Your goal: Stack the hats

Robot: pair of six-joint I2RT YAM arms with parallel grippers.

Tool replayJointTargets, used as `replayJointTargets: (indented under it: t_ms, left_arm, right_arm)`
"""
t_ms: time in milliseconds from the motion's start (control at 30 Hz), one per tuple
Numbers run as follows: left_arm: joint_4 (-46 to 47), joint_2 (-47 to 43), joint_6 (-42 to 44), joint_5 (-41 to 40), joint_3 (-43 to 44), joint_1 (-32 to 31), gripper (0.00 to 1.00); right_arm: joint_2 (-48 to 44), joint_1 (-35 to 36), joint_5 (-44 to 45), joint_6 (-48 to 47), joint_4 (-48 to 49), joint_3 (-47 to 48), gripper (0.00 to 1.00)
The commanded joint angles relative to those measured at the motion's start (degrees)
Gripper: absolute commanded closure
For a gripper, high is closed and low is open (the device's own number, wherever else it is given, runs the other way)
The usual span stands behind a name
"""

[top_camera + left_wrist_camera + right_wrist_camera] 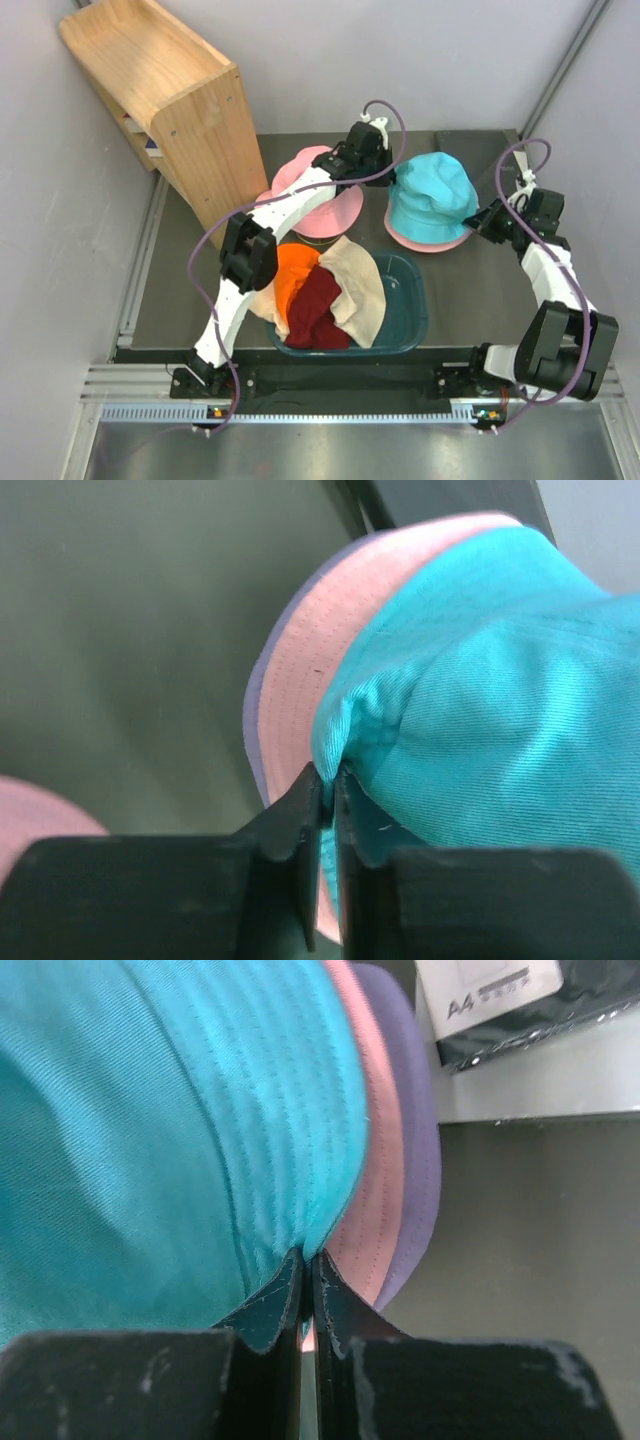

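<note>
Your left gripper [328, 785] is pinched shut on the brim of a soft teal fabric bucket hat [432, 195]. Your right gripper [306, 1265] nips the opposite side of that brim. The teal hat appears to rest on a peach fabric hat [300, 670] and a lavender one [415, 1110], far right on the dark bench [470, 290].

This looks like the teal hat being set on the stack. Next, both grippers should release and lift clear without dragging it.

A pink fabric hat [300, 165] lies just left. Orange [295, 270], maroon [315, 305] and beige [362, 285] hats sit in a dark teal plastic tub [410, 300].
</note>
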Motion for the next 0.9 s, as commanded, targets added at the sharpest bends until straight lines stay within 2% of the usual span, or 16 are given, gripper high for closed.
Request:
replayJointTargets:
  t_ms: [0, 33, 67, 100, 133, 167, 200, 300, 467, 667, 767, 800, 867]
  left_arm:
    - [0.6, 2.6, -0.5, -1.2, 5.8, 0.9, 0.72]
    - [1.2, 2.7, -1.3, -1.0, 5.8, 1.0, 0.62]
    - [2.1, 2.4, -1.6, -0.8, 5.8, 1.0, 0.57]
    - [2.7, 2.1, -1.7, -1.0, 5.7, 1.1, 0.5]
    - [2.8, 1.7, -1.7, -1.2, 5.8, 1.1, 0.43]
    - [3.2, 0.8, -1.8, -1.3, 5.7, 1.2, 0.34]
    - [3.3, 0.4, -1.8, -1.5, 5.6, 1.3, 0.3]
    - [3.4, -1.7, -2.7, -1.6, 5.0, 1.9, 0.23]
    - [2.6, -5.3, -3.8, -0.8, 3.8, 3.0, 0.18]
    - [0.7, -10.0, -3.0, -1.6, 0.0, 4.2, 0.11]
    - [3.0, -13.2, -4.4, -0.3, -4.7, 4.0, 0.11]
    - [3.5, -13.9, -4.4, 0.1, -6.3, 3.8, 0.11]
    - [3.6, -15.9, -3.2, -0.3, -7.8, 2.6, 0.11]
  right_arm:
    - [-4.2, 2.2, 1.8, 1.2, -6.7, -3.1, 0.9]
    - [-4.6, 2.1, 1.5, 2.1, -7.1, -3.1, 0.84]
    - [-5.1, 2.1, 1.5, 2.5, -7.6, -2.5, 0.77]
    - [-5.9, 2.1, 1.9, 2.4, -9.5, -2.0, 0.58]
    - [-6.4, 1.8, 2.3, 2.4, -10.5, -1.3, 0.51]
    - [-6.9, 1.7, 2.8, 2.3, -11.8, 0.6, 0.45]
    - [-7.5, 1.6, 4.8, 1.9, -13.8, 1.9, 0.38]
    - [-8.9, 0.5, 10.0, 0.0, -21.3, 6.1, 0.29]
    - [-8.4, -5.0, 9.9, 0.7, -21.3, 9.3, 0.27]
    - [-2.1, -9.8, -2.2, -2.7, -12.1, 11.5, 0.26]
    - [3.0, -10.0, -13.2, 0.4, -5.8, 13.1, 0.28]
    - [4.6, -9.9, -14.6, 4.1, 0.4, 13.0, 0.29]
    - [5.9, -10.0, -16.8, 6.7, 5.1, 12.3, 0.3]
